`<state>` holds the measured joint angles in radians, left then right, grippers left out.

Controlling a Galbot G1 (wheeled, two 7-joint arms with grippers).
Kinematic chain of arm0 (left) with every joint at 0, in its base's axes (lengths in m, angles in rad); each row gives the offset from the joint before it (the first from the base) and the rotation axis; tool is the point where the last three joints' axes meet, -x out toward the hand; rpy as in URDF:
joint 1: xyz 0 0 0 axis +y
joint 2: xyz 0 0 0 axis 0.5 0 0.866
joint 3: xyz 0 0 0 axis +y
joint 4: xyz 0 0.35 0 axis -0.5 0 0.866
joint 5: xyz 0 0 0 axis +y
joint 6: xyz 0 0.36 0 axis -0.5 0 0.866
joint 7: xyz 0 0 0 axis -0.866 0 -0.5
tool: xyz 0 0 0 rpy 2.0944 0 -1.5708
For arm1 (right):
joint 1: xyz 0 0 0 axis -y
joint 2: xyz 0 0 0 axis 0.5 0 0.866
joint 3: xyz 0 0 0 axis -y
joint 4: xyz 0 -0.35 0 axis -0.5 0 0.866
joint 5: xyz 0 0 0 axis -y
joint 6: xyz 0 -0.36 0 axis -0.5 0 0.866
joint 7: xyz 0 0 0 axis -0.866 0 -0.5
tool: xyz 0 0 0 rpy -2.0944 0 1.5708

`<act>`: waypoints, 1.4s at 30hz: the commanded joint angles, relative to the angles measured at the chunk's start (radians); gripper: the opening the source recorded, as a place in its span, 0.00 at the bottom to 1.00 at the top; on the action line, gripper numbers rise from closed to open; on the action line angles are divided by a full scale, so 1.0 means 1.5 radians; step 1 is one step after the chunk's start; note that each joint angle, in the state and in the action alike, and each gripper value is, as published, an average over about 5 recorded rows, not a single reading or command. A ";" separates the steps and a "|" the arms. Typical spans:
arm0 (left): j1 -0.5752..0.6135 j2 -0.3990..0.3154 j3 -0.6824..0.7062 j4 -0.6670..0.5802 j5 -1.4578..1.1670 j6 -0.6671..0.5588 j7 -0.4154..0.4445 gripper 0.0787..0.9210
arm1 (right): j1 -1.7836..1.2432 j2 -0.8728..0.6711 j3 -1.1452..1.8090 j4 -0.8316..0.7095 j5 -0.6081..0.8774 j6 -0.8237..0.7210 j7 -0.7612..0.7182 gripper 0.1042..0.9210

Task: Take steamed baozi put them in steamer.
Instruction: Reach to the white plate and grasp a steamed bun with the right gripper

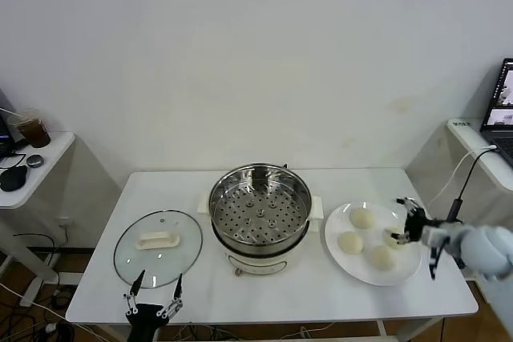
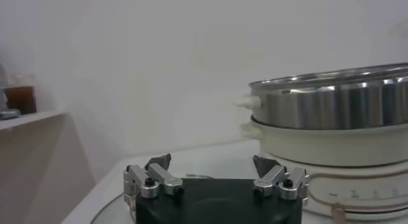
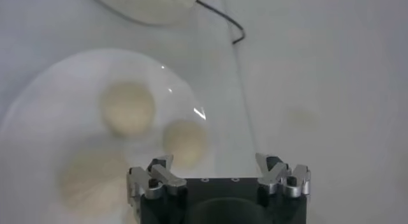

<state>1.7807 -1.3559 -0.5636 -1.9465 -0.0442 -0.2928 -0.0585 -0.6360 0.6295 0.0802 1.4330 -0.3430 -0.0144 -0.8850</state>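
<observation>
Table: white, carrying everything below; right gripper over its right end, left gripper at its near left edge.
Steamer: upright, mouth facing up, round, so no long axis; well to the left of the right gripper and to the right of the left gripper, beyond it; shiny steel wall seen side-on from the left wrist above a cream base.
Steamer contents: only the perforated tray; no bun inside.
Glass lid: lying flat with white handle up, handle's long axis running left to right; just beyond the left gripper.
Plate: flat, white, directly under and left of the right gripper; its rim shows in the right wrist view.
Plate contents: four steamed baozi, round, no clear long axis, flat side down; three lie left of the right gripper, the fourth sits at its fingertips.
Right wrist view of baozi: three pale buns beyond the fingers, toward the left one.
Right gripper: low over the plate's right part, fingers spread wide, holding nothing, one bun at the tips.
Left gripper: parked at the near left table edge, fingers spread wide, holding nothing; also seen from its own wrist.
</observation>
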 commanded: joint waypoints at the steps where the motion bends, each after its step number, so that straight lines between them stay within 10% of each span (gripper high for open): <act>1: 0.000 0.000 -0.002 0.000 0.005 -0.001 0.000 0.88 | 0.358 0.019 -0.350 -0.197 0.015 -0.002 -0.175 0.88; 42: -0.009 0.009 -0.034 0.010 0.017 -0.014 0.000 0.88 | 0.380 0.222 -0.454 -0.421 -0.020 -0.016 -0.107 0.81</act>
<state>1.7671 -1.3427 -0.6142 -1.9308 -0.0205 -0.3145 -0.0580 -0.0778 0.9318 -0.5866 0.8377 -0.3629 -0.0382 -1.0501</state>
